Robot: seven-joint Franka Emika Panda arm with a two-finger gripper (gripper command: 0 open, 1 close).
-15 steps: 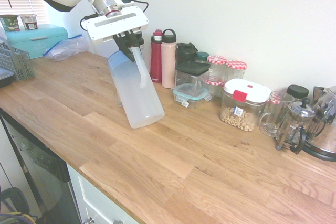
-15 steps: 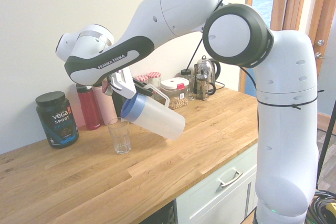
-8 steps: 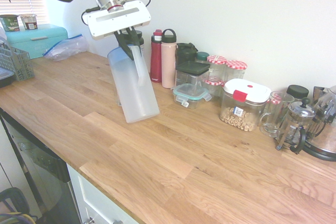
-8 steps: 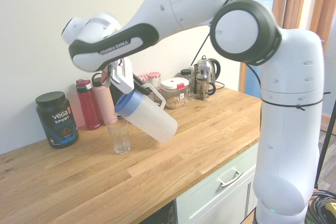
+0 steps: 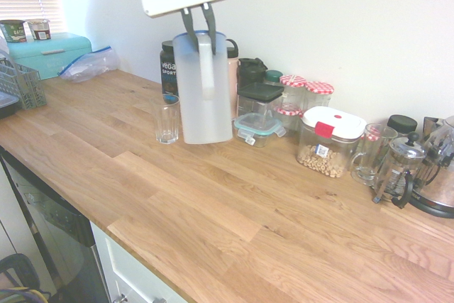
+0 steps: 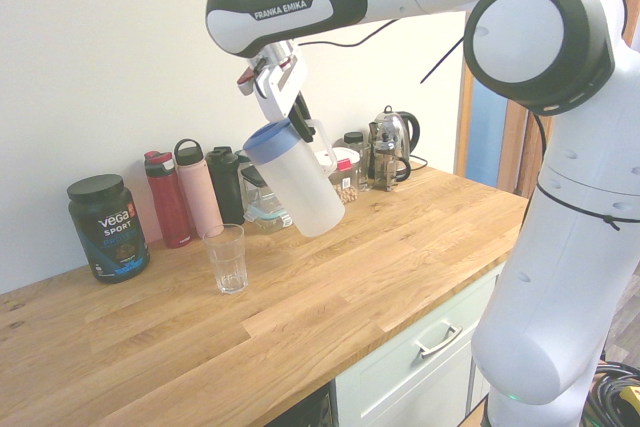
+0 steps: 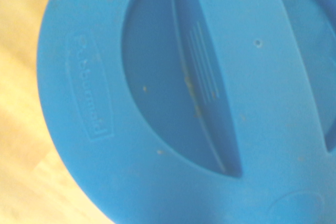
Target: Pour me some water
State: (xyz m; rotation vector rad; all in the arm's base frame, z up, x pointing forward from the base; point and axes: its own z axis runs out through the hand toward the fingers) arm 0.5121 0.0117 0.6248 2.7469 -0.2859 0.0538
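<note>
My gripper [image 5: 198, 28] [image 6: 297, 115] is shut on the handle of a frosted plastic pitcher [image 5: 202, 97] [image 6: 302, 185] with a blue lid [image 7: 184, 98]. The pitcher hangs in the air above the wooden counter [image 5: 234, 211], not yet upright, leaning clearly in the second exterior view. A clear drinking glass [image 5: 168, 118] [image 6: 226, 258] stands on the counter beside and below the pitcher, apart from it. Whether the glass holds water cannot be made out. The wrist view is filled by the blue lid.
Along the wall stand a black Vega tub [image 6: 108, 227], a red bottle [image 6: 168, 199], a pink bottle [image 6: 198, 192], jars, a clear food container [image 5: 330, 140], a French press [image 5: 397, 168] and a kettle [image 6: 390, 147]. A dish rack [image 5: 18, 83] sits at the far end.
The arm has lifted and carried the pitcher up and away from the glass. The pitcher has swung from a strong tilt over the glass partway back towards upright.
</note>
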